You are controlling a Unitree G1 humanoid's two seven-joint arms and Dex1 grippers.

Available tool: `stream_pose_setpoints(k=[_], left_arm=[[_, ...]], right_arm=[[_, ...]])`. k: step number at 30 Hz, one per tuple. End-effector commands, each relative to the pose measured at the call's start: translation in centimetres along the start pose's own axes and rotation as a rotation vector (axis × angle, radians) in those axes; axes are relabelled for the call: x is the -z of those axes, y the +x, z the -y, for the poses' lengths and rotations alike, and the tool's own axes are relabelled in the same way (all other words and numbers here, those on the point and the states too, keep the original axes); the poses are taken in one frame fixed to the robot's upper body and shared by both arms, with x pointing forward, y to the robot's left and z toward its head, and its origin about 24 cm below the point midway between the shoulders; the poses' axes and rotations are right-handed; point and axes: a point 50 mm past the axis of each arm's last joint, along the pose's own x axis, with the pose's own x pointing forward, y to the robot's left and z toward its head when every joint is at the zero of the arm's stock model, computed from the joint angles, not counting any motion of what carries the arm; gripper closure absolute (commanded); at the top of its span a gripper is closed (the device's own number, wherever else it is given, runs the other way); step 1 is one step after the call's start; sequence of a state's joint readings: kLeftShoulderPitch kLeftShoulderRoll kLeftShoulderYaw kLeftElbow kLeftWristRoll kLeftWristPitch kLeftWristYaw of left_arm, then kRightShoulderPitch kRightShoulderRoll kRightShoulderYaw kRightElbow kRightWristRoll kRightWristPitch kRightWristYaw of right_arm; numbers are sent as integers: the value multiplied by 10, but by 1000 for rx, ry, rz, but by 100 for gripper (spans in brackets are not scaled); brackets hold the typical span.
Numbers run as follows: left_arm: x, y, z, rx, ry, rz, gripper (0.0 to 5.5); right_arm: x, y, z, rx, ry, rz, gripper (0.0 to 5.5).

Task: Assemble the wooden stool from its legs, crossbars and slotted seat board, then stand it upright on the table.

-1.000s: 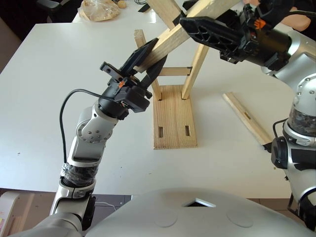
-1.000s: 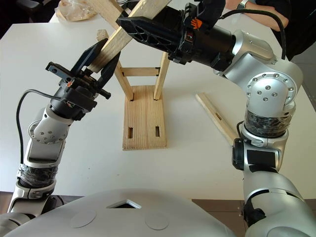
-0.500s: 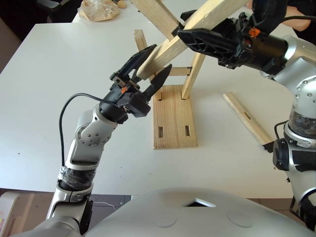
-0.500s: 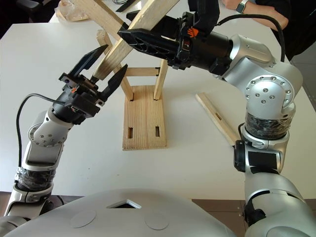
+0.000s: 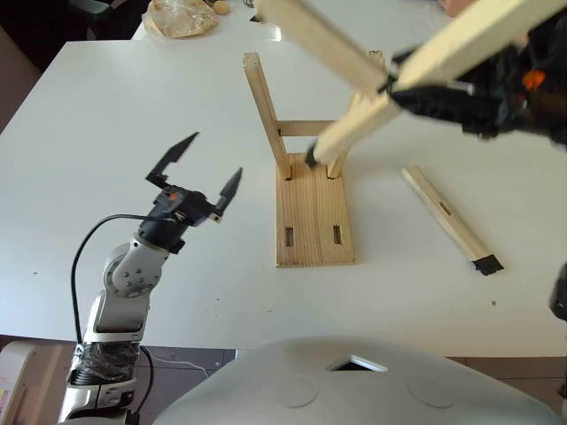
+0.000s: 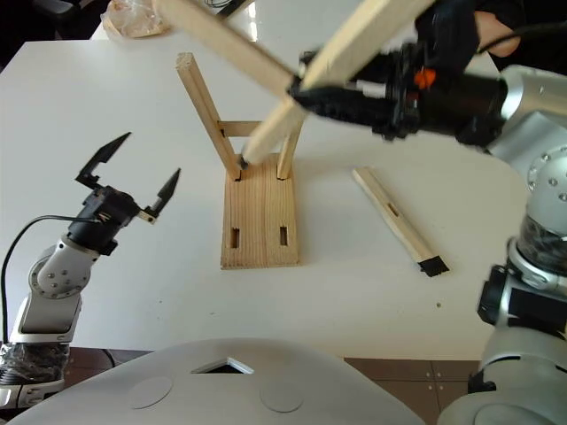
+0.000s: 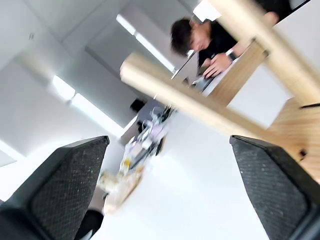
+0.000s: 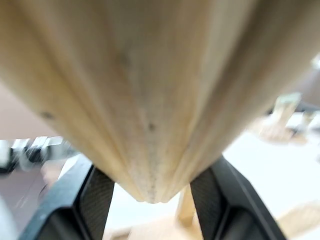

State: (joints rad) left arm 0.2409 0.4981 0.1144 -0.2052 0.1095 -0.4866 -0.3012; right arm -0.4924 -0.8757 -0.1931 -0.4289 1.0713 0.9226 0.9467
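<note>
Board, left eye view: the slotted board (image 5: 314,212) lies flat at mid-worktop (image 5: 106,97), its two near slots unfilled.
Standing legs: a leg (image 5: 266,111) rises at a tilt from the board's far end. A crossbar (image 5: 308,128) joins it to a second leg (image 5: 340,168), which is mostly hidden behind the held wood.
Right tool: the right tool (image 5: 399,84) is clamped on a frame (image 5: 354,133) of two joined timbers, held aloft on a slant. The frame's lower end hangs at the board's far end; whether it touches is impossible to judge.
Left tool: the left tool (image 5: 219,152) hovers to the left of the board, well apart from it, spread wide and holding nothing.
Stick: a loose stick (image 5: 446,217) lies on the worktop to the right of the board, apart from it.
Bag: a crumpled bag (image 5: 180,16) sits at the far edge.
Left wrist view: the two fingers (image 7: 65,185) stand far apart. Beyond them the timbers cross, and a corner of the board (image 7: 300,130) shows.
Right wrist view: the pale frame (image 8: 150,90) is gripped between both dark fingers (image 8: 95,195).
</note>
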Motion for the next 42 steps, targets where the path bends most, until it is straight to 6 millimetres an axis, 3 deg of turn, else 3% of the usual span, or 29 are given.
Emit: stream_pose_setpoints(k=[1, 8, 18, 30, 42], left_arm=[[0, 3, 2, -29, -65, -19, 105], [-2, 13, 14, 8, -90, -14, 105], [3, 9, 24, 44, -92, -39, 105], [3, 12, 30, 62, -102, -38, 105], [0, 17, 34, 89, -117, -23, 105]], right_arm=[[20, -4, -3, -2, -35, -150, 346], [50, 15, -9, -86, -72, -234, 346], [75, 12, -24, -162, -86, -335, 346], [100, 11, -18, -173, -140, -417, 346], [167, 10, -10, -231, 46, -573, 346]])
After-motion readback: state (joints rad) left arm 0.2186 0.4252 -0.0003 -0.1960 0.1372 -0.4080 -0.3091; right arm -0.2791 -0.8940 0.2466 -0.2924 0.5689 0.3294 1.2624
